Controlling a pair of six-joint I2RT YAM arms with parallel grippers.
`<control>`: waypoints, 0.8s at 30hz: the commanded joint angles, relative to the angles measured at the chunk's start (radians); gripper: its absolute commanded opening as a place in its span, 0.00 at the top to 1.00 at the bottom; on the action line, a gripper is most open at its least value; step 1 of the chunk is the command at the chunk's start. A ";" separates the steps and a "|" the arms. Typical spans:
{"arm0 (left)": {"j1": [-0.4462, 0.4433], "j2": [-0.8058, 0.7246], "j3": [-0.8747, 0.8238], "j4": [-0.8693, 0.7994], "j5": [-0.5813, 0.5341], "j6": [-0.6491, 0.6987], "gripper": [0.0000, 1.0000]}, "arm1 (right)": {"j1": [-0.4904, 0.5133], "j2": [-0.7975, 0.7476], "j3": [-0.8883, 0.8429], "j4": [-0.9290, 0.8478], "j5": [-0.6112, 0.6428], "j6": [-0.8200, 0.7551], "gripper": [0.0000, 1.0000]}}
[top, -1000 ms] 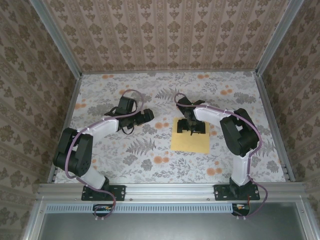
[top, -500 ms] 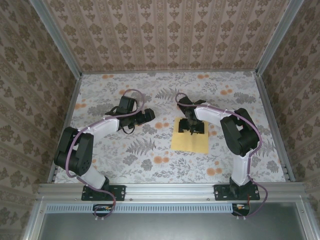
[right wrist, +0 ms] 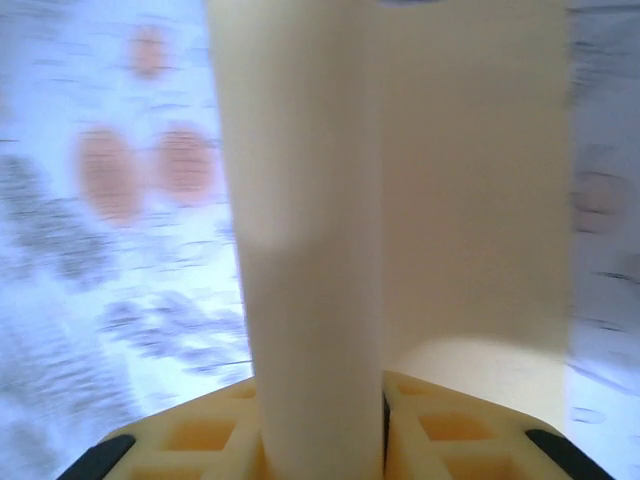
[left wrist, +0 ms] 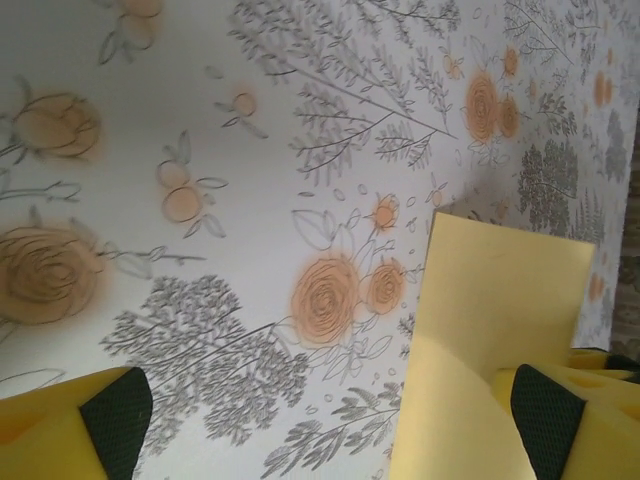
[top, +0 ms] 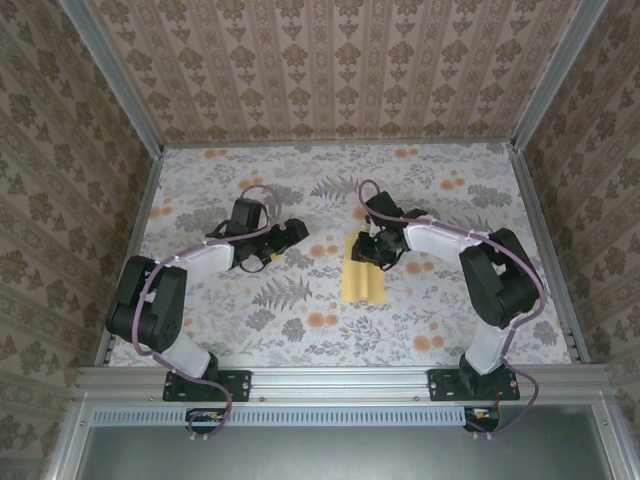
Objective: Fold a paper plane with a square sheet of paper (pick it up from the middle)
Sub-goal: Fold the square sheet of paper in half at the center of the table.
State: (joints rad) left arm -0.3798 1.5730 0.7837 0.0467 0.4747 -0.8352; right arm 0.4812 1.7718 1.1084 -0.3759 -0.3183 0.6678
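The left arm (top: 195,258) and the right arm (top: 440,238) wear white shells between black joint housings, on black base plates (top: 208,385) at the frame's bottom. A lilac cable (top: 148,288) loops along each. Yellow honeycomb fingers (right wrist: 200,435) carry black pads (left wrist: 118,415).

Soft, even, bright light fills the overhead view, which is sharp with only faint shadows, the left wrist view is crisp on the floral cloth (left wrist: 250,200), and the right wrist view is smeared and overexposed, with a bluish cast and the square sheet of paper (right wrist: 400,200) washed pale.
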 commanded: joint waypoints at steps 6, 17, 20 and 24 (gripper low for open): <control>0.014 -0.042 -0.089 0.256 0.246 -0.108 0.11 | 0.004 0.014 -0.051 0.508 -0.465 0.226 0.70; -0.042 0.021 -0.086 0.375 0.305 -0.149 0.22 | -0.012 0.094 -0.069 0.612 -0.559 0.287 0.66; -0.032 0.022 -0.105 0.400 0.303 -0.161 0.26 | -0.024 0.103 -0.079 0.610 -0.564 0.284 0.65; -0.028 0.028 -0.111 0.420 0.302 -0.170 0.33 | -0.027 0.118 -0.079 0.577 -0.564 0.262 0.63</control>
State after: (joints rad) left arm -0.4152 1.5845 0.6819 0.4160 0.7555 -0.9928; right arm 0.4606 1.8698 1.0424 0.2035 -0.8471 0.9424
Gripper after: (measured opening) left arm 0.682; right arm 0.362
